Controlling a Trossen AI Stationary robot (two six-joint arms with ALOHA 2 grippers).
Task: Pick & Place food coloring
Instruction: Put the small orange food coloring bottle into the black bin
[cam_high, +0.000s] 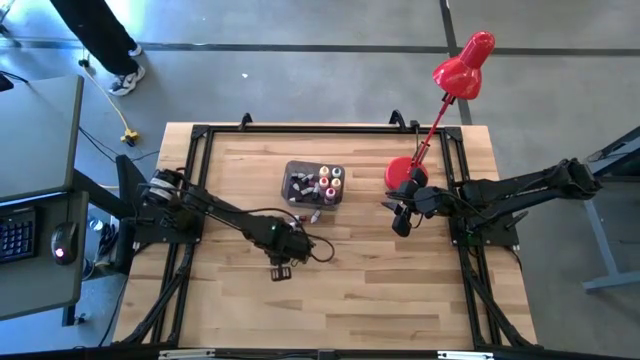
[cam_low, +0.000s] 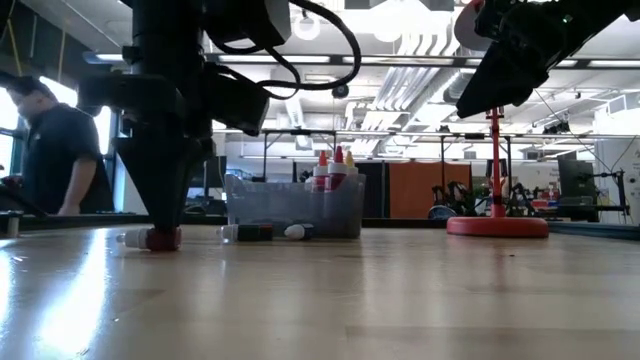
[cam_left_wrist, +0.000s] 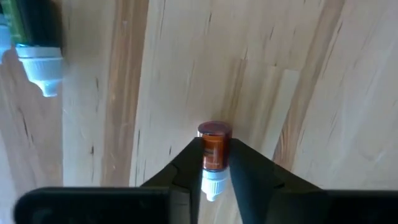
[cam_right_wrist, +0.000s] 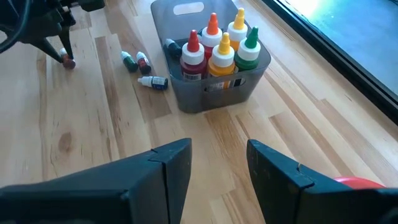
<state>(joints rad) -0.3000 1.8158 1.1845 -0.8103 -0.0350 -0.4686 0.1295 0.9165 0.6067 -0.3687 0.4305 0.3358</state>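
- From the high view I see the left gripper (cam_high: 283, 262) low over the wooden table (cam_high: 380, 290), just in front of the grey bin (cam_high: 312, 184), but the small thing under it is hidden there.
- The left wrist view gives me what is missing: a small vial (cam_left_wrist: 212, 155) with brown-orange content and a white tip lies on the wood between the two dark fingers (cam_left_wrist: 180, 171), which are closed on its sides.
- In the low view I see the same vial (cam_low: 150, 238) lying flat on the table, with the left gripper coming down on it from above.
- The right wrist view shows best what is in the bin: taller bottles (cam_right_wrist: 221, 46) stand upright inside, with red, orange, yellow and green tops.
- The same view shows three more small vials (cam_right_wrist: 140, 65) lying on the table just beside the bin.
- The right gripper (cam_right_wrist: 217, 168) hangs above the table, near the base of the red desk lamp (cam_high: 460, 72); its jaws stand apart with nothing between them.
- The low view shows a person (cam_low: 55, 150) in a dark shirt behind the table.
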